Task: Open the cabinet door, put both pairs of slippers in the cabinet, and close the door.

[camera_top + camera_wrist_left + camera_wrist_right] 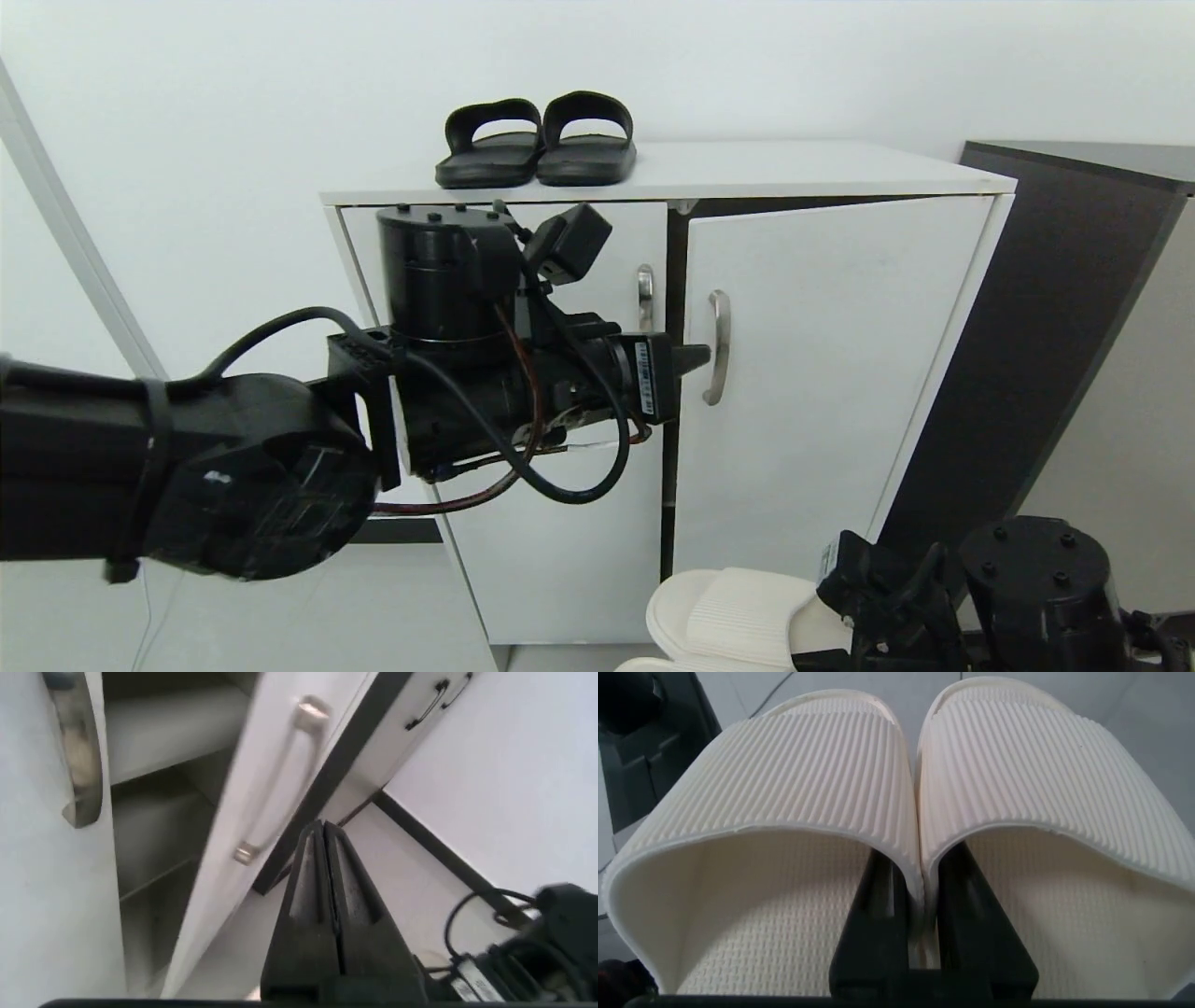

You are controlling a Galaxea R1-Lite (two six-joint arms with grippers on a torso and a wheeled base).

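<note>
A white two-door cabinet (794,170) stands ahead with a pair of black slippers (537,140) on its top. Its right door (822,373) is slightly ajar, showing a dark gap and shelves (168,728) inside. My left gripper (695,358) is shut and empty, its tip right beside the right door's metal handle (717,347); the left wrist view shows the pressed-together fingers (324,835) near that handle (276,779). Low at the right, my right gripper (845,607) is shut on a pair of cream slippers (728,616), pinching the two inner strap edges (920,873) together.
The left door (560,523) is closed, with its own handle (645,297). A dark grey cabinet (1055,327) stands close on the right side of the white one. A white wall is behind, and pale floor below.
</note>
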